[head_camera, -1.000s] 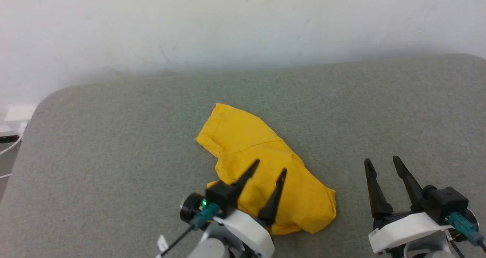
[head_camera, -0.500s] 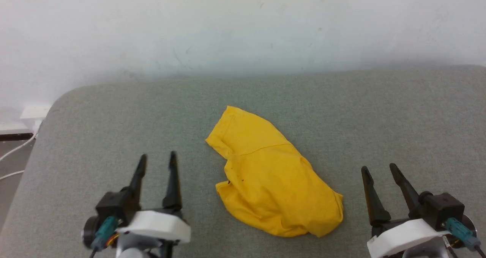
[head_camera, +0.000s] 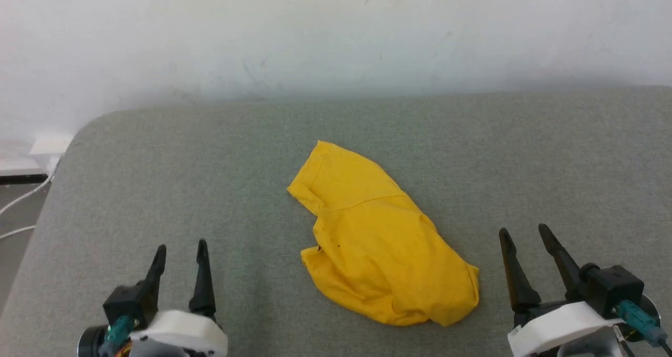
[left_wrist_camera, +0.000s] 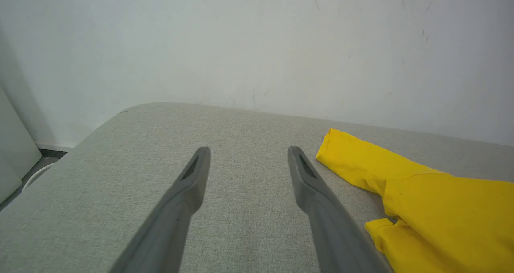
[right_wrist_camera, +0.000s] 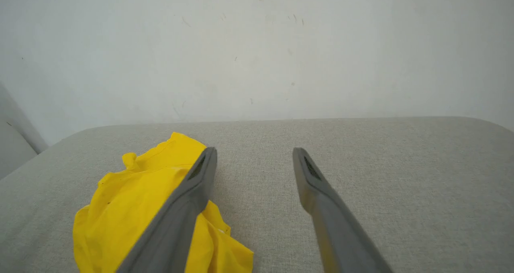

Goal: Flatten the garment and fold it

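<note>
Pale wall [head_camera: 336, 31] across the back, and in front of it the grey fabric-covered worktop [head_camera: 157, 189] with its rounded corner on the left. Right in the middle of it lies the garment [head_camera: 378, 247], a bright yellow bundle, rumpled and lying at a slant, with a hemmed end pointing toward the wall and creases bunched at the near end. Nothing is touching it. The left end effector [head_camera: 181, 244] hovers over bare fabric well to its left, fingers apart and empty. The right end effector [head_camera: 524, 229] sits just off the bundle's near right corner, fingers likewise spread, gripping nothing.
</note>
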You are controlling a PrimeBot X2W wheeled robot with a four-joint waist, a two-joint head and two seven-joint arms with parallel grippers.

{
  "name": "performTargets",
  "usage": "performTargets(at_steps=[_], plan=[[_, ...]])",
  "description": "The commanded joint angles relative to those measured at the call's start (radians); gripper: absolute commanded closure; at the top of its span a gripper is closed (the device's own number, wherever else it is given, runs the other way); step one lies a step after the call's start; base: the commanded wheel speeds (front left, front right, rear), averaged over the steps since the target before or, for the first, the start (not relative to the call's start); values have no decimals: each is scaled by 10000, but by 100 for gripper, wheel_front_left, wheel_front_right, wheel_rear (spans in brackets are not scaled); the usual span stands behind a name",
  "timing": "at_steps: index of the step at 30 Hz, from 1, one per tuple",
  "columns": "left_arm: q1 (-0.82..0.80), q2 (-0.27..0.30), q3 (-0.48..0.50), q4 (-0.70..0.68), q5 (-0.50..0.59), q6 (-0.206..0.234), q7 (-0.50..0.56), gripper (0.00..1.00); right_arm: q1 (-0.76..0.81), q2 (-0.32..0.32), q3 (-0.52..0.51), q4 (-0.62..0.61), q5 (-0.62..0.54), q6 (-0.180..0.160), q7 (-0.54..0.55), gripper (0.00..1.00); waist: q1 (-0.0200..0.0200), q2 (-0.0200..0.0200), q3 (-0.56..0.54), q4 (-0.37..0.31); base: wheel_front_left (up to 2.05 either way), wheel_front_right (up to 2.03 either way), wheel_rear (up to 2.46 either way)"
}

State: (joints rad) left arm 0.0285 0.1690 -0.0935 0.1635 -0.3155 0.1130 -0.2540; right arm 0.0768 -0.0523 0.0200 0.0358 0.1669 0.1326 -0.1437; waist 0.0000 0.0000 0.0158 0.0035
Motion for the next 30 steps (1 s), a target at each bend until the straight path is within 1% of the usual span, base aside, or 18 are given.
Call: performTargets(at_steps=[1,6,10,14,15,21,22,23,29,30], plan=[[-424,99,-61,54,59,-127,158,0,-70,20,14,-112,-79,-19,1,0,0,0,265,27,0,0,0],[-1830,215,-368,547,-25,-555,822,0,-301,20,24,-181,-166,-19,76,0,0,0,707,70,0,0,0],[-3302,-42,-682,1454,-406,-989,1823,0,-559,20,108,-183,-227,-19,95,0,0,0,1044,-34,0,0,0],[-4786,-282,-1080,2855,-653,-1471,2889,0,-824,20,319,-159,-209,-19,86,0,0,0,1351,-314,0,0,0],[-4786,-282,-1080,2855,-653,-1471,2889,0,-824,20,319,-159,-209,-19,86,0,0,0,1351,-314,0,0,0],[-6323,-601,-1724,5157,-843,-1947,4371,0,-988,20,489,34,-99,-19,11,0,0,0,1632,-796,0,0,0],[-6632,-655,-1917,5899,-863,-2042,4787,0,-1000,20,525,109,-55,-19,-15,0,0,0,1673,-939,0,0,0],[-6632,-655,-1917,5899,-863,-2042,4787,0,-1000,20,525,109,-55,-19,-15,0,0,0,1673,-939,0,0,0],[-7171,-818,-2500,7770,-896,-2240,6041,0,-1085,20,570,289,13,-19,-97,0,0,0,1706,-1164,0,0,0],[-7206,-864,-2604,7993,-938,-2278,6237,7,-1099,20,567,315,13,-19,-105,0,0,0,1694,-1174,0,0,0]])
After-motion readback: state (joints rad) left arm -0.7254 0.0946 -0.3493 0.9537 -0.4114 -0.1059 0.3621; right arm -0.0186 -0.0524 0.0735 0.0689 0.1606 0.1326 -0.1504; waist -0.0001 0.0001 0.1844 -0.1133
